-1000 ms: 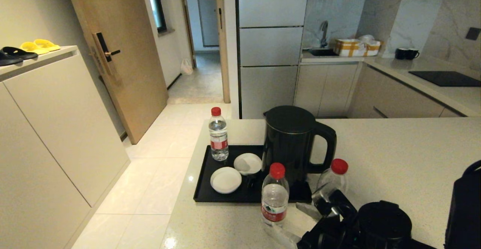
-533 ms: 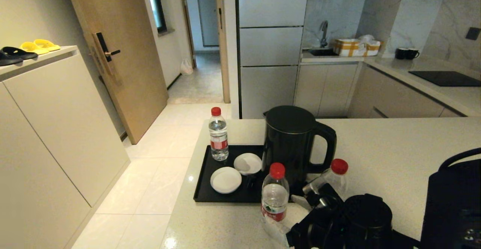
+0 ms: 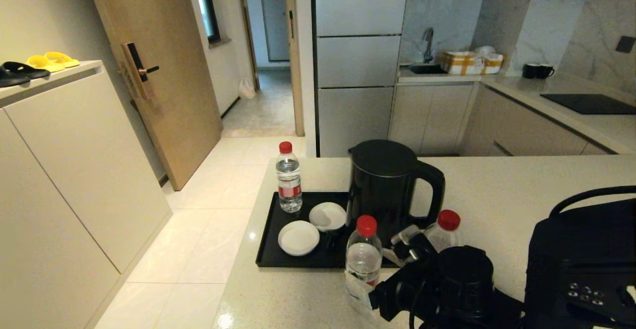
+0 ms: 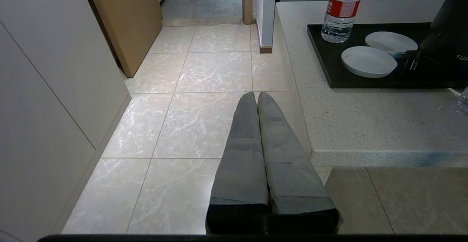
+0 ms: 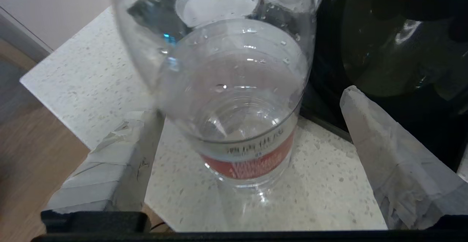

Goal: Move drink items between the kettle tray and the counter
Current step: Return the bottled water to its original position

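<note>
One red-capped water bottle (image 3: 289,180) stands on the back left of the black kettle tray (image 3: 271,242), also seen from the left wrist as bottle (image 4: 340,10) on tray (image 4: 329,66). A second bottle (image 3: 363,254) stands on the beige counter (image 3: 521,195) just in front of the tray. My right gripper (image 3: 382,262) is open, one finger on each side of this bottle (image 5: 241,125). A third bottle (image 3: 443,232) stands right of the kettle, its base hidden by my arm. My left gripper (image 4: 256,95) is shut, well above the floor beside the counter's end.
The black kettle (image 3: 385,190) stands on the tray's right part, close behind my right gripper. Two white dishes (image 3: 298,237) (image 3: 328,215) lie on the tray. The counter's left edge drops to the tiled floor (image 4: 204,70). A cream cabinet (image 3: 74,160) stands left.
My right arm has moved left and forward along the counter. Its open fingers, earlier near the right-hand bottle, now straddle the front bottle. The bottles have not moved.
</note>
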### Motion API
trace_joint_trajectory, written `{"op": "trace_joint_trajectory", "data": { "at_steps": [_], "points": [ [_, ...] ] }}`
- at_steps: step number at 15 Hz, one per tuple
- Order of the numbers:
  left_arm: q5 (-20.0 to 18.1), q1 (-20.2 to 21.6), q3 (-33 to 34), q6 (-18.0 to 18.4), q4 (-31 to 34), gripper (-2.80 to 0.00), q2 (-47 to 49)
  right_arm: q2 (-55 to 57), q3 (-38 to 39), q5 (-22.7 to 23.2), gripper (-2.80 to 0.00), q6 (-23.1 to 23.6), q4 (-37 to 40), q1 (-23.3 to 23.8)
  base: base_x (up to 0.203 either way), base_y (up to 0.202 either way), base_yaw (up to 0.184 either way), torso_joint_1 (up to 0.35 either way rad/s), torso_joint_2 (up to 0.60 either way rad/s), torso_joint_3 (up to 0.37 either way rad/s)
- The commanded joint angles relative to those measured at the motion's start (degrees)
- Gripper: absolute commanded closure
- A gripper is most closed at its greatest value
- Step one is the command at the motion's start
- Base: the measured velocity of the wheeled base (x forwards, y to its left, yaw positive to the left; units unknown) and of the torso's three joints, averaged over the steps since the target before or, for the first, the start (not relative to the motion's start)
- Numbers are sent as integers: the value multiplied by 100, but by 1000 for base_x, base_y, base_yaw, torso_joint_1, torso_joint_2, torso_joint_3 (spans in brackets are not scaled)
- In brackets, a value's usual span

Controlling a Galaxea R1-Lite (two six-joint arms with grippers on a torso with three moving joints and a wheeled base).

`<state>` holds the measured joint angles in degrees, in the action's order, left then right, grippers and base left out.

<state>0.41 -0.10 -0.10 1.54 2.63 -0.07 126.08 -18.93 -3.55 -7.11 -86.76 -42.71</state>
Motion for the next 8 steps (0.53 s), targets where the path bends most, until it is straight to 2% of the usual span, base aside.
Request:
{"op": "trace_joint_trajectory", "data": {
  "at_steps": [1,4,5,6,8],
  "points": [
    [2,1,1,5,0,0,3,148,-110,3,-280,-1,-46,9,0,0,0,0,0,0],
    [2,1,1,5,0,0,-1,180,-133,3,-280,-1,-34,2,0,0,0,0,0,0],
    [2,1,1,5,0,0,7,180,-128,3,-60,-1,-34,0,0,0,0,0,0,0],
    [2,1,1,5,0,0,0,171,-146,3,0,-1,-43,9,0,0,0,0,0,0],
    [2,1,1,5,0,0,7,180,-137,3,0,-1,-34,2,0,0,0,0,0,0]
  ]
}}
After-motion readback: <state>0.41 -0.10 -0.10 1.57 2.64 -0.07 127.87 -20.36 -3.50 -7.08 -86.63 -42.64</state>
